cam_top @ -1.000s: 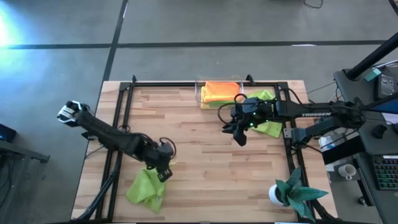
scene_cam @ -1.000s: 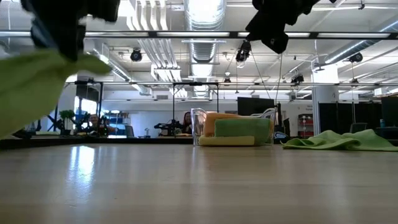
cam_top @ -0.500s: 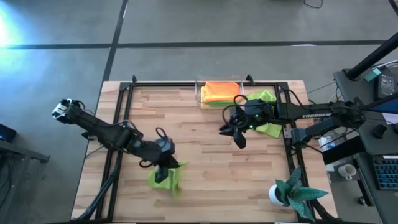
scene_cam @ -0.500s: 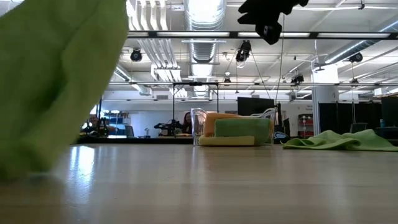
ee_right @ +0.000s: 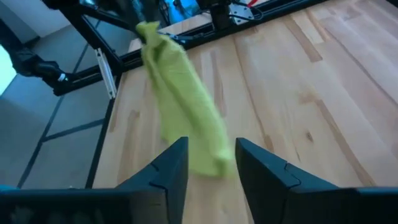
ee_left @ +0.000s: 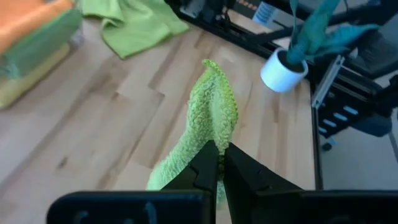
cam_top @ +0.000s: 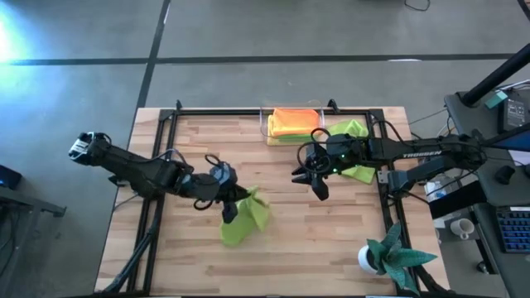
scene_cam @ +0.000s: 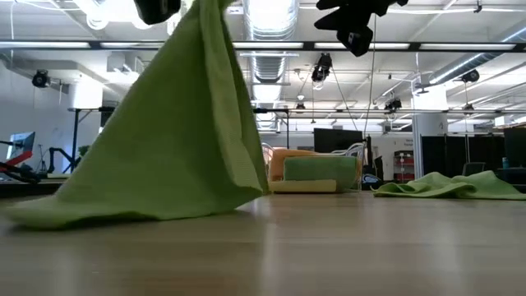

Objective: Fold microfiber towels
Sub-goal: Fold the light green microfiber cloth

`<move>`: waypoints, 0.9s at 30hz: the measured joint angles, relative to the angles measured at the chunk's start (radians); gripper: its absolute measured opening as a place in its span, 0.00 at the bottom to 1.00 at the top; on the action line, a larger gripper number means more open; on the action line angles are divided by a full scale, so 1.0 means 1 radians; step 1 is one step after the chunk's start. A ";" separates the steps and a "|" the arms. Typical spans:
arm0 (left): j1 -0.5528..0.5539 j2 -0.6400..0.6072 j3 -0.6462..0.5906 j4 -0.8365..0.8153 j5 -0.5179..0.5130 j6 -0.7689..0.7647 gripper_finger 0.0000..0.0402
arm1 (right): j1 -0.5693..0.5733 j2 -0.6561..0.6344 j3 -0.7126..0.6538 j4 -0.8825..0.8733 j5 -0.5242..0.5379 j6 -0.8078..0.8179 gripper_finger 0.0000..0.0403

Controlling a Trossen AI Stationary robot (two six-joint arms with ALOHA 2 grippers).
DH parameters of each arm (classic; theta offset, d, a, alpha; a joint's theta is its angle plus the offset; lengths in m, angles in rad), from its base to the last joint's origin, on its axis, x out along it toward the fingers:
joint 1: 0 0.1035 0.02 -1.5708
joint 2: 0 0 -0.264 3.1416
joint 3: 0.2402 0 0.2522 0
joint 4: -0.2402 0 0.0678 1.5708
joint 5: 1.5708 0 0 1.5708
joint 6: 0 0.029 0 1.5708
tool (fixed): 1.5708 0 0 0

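While folded towels (cam_top: 293, 124) sit stacked beyond my spread, empty right tool (cam_top: 312, 180), my left tool (cam_top: 229, 204) pinches a lime towel (cam_top: 246, 218), unfolded; another (cam_top: 358, 170) waits.

Lime green on the hanging towel (cam_top: 244, 217) and on the crumpled towel (cam_top: 356, 149) at the far right; orange over green over yellow in the folded stack (cam_top: 292, 124). Pale wood planks with darker streaks across the tabletop (cam_top: 281, 248), framed in black. Teal leaves and a white pot on the plant (cam_top: 387, 253), black on both arms.

Left tool (cam_top: 229, 207) dragged green towel (cam_top: 245, 218) toward centre.
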 joint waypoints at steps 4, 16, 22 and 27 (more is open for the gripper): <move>0.022 0.000 0.000 0.042 0.001 0.038 0.00 | 0.015 0.000 0.000 0.000 0.000 0.000 0.38; 0.033 -0.006 0.000 0.081 0.054 0.046 0.00 | 0.029 0.000 -0.012 0.093 0.005 -0.057 0.39; 0.033 -0.008 0.003 0.082 0.058 0.039 0.00 | 0.032 0.060 -0.053 0.208 0.005 -0.056 0.38; 0.033 -0.009 0.003 0.091 0.059 0.039 0.00 | 0.058 0.177 -0.057 0.234 0.005 -0.055 0.38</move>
